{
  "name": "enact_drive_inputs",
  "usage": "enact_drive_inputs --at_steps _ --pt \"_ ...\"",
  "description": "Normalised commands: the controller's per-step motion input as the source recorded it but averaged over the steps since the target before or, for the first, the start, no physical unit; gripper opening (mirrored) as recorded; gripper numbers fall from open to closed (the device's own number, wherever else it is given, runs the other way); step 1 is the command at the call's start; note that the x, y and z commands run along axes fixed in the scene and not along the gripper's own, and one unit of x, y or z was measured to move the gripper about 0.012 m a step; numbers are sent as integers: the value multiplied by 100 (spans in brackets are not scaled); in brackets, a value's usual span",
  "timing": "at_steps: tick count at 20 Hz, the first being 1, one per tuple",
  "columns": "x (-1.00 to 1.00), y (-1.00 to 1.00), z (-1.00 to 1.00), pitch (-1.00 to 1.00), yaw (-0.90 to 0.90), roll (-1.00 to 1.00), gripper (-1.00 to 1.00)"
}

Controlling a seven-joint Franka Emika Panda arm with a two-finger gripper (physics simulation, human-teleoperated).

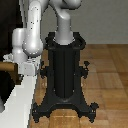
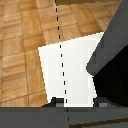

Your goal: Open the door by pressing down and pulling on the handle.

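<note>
The door [image 1: 6, 35] is a very dark panel at the exterior view's left edge, partly cut off by the picture. A brass-brown handle [image 1: 7, 65] sticks out from it at about the height of the arm's wrist. My grey-white gripper [image 1: 27, 65] hangs at the end of the white arm, right beside the handle. Its fingers are too small and blurred to tell apart, and I cannot tell whether they touch the handle. In the wrist view a dark slab [image 2: 114, 55] fills one side, and the handle does not show there.
A white frame [image 1: 20, 102] runs below the door toward the front. The black robot pedestal [image 1: 64, 70] stands in the middle on a wooden floor [image 1: 107, 80]. The wrist view shows a white block [image 2: 65, 70] over wood planks [image 2: 20, 45].
</note>
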Motion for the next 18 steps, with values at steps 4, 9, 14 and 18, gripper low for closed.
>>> enact_drive_inputs --at_steps 4,9,14,18 --pt "0 25 0 0 0 0 -100" --pt "0 60 0 0 0 0 -100" --pt "0 100 0 0 0 0 -100" --pt "0 100 0 0 0 0 -100"
